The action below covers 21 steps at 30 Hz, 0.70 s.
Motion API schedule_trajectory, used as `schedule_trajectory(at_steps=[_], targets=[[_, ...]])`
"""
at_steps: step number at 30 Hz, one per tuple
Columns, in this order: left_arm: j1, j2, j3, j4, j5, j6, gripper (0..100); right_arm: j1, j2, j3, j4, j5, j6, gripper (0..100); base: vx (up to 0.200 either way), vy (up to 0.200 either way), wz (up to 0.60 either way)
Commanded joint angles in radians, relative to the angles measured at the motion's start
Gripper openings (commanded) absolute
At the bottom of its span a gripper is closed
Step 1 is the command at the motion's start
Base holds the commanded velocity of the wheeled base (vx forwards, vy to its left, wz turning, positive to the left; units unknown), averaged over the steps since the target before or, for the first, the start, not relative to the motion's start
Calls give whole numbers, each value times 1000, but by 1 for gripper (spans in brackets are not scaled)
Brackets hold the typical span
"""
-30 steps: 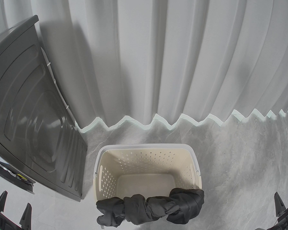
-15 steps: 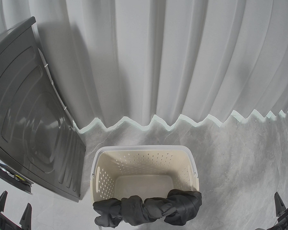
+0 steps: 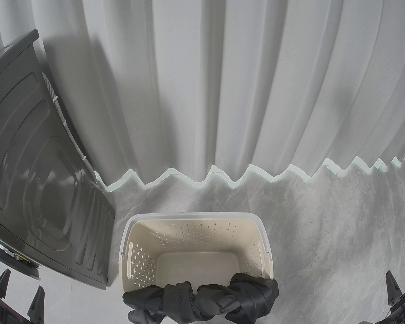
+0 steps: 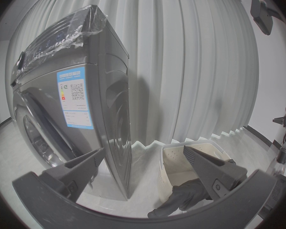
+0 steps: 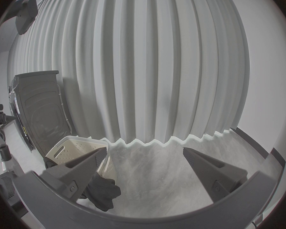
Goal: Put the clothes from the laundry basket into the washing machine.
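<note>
The left gripper (image 3: 21,284) hangs low beside the grey washing machine (image 3: 36,181), its fingers spread wide and empty. At centre, a dark garment (image 3: 202,295) drapes over the near rim of the cream laundry basket (image 3: 191,215) on the grey floor (image 3: 337,230). Well off to the right, the right gripper (image 3: 401,270) holds nothing, its fingers likewise apart.

I see bright, soft, even white light. The washing machine (image 3: 36,167) casts a grey shadow onto the curtain (image 3: 256,68) to its right. Pale highlights gleam on its side panel. The curtain's folds carry faint vertical shading. Both wrist views bulge fisheye-style, with the folds bowing outward and the corners black.
</note>
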Motion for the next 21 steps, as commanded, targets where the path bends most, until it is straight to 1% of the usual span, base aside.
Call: schedule_trajectory(at_steps=[1,2,17,21], targets=[[0,-15,16,0,0,0,100,0,-16,18,0,1,-1,100,200,0,0],[0,-15,16,0,0,1,100,0,-16,18,0,1,-1,100,200,0,0],[0,-15,16,0,0,4,100,0,-16,18,0,1,-1,100,0,0,0],[0,-15,16,0,0,3,100,0,-16,18,0,1,0,100,200,0,0]])
